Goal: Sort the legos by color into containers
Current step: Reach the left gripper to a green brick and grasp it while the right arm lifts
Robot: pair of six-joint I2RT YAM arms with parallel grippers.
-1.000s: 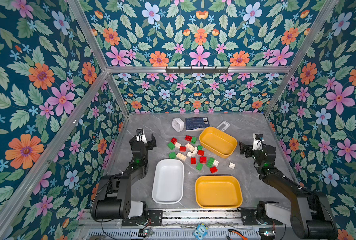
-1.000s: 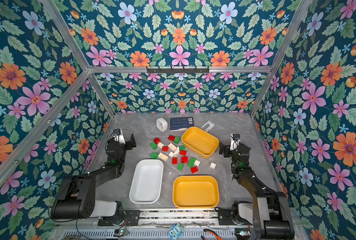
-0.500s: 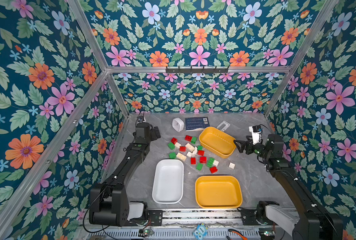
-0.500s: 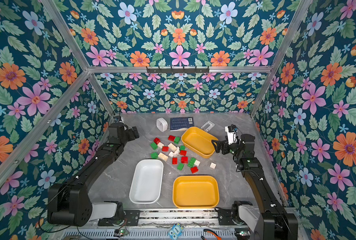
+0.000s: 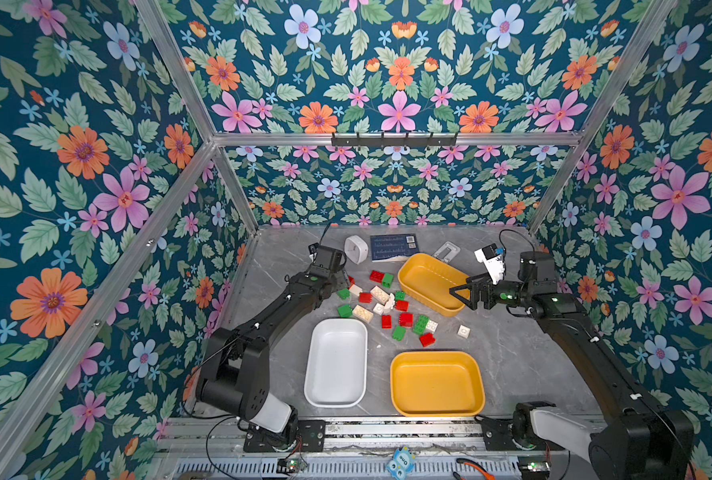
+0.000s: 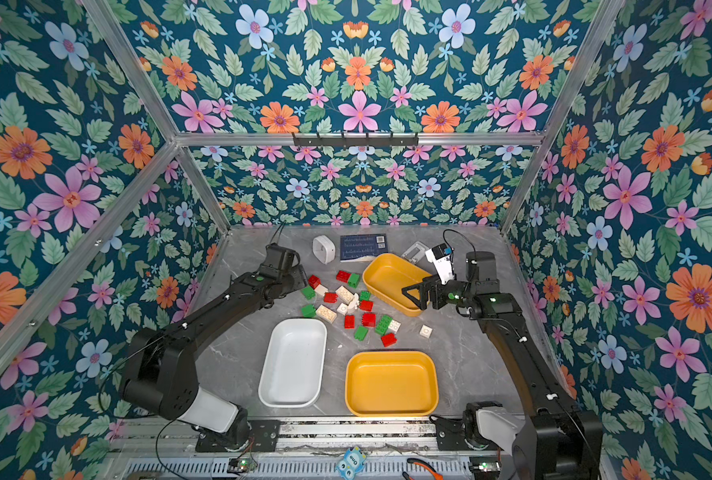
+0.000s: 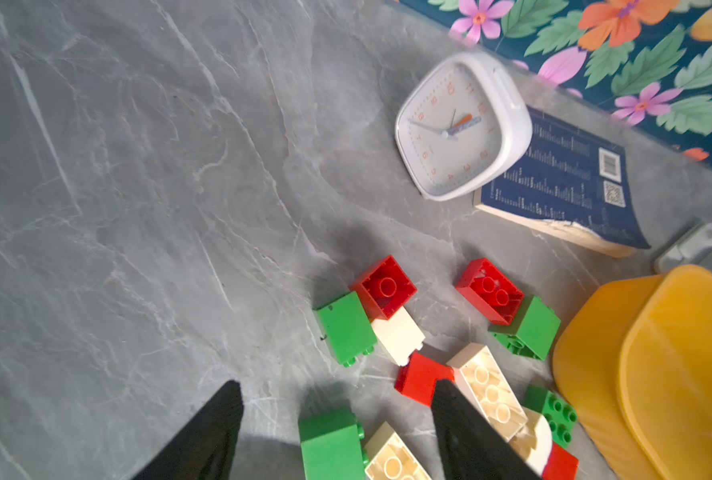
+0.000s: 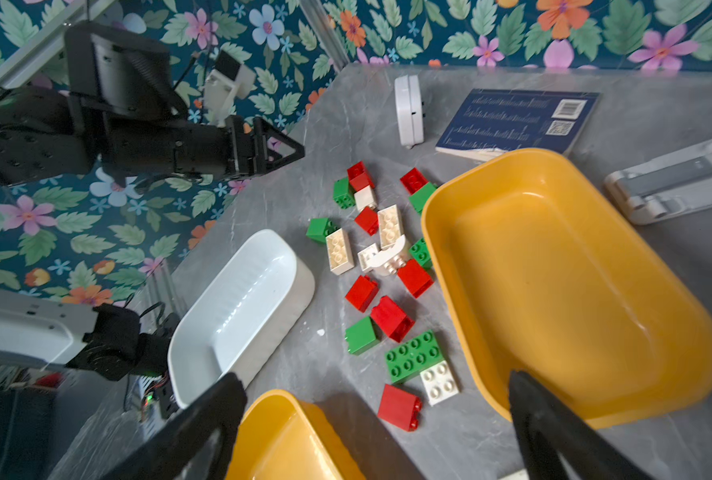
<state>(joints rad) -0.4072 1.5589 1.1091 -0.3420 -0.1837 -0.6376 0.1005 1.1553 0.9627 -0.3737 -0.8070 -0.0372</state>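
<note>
Take the table as a dial, with six o'clock at the arms' bases. Nearest, at five o'clock, sits a yellow tub. Beside it at seven o'clock is a white tub, close to the first but apart from it.

Past them, around the middle of the dial, the bricks lie scattered on the grey top in red, green and cream. In both top views all of them are outside the tubs. A red brick is the nearest of the lot, and one cream brick lies off alone toward four o'clock.

At one o'clock the second yellow tub stands askew, its long side just beside the heap. The right gripper hangs above that tub's three-o'clock end, jaws wide apart and holding nothing.

The left gripper is at ten o'clock, over the edge of the heap. In the left wrist view its jaws stand apart and grip nothing. A green brick shows between the fingers, though I can't tell whether they touch it.

Farthest back, a white clock at eleven o'clock stands just beside a dark blue book at twelve.
</note>
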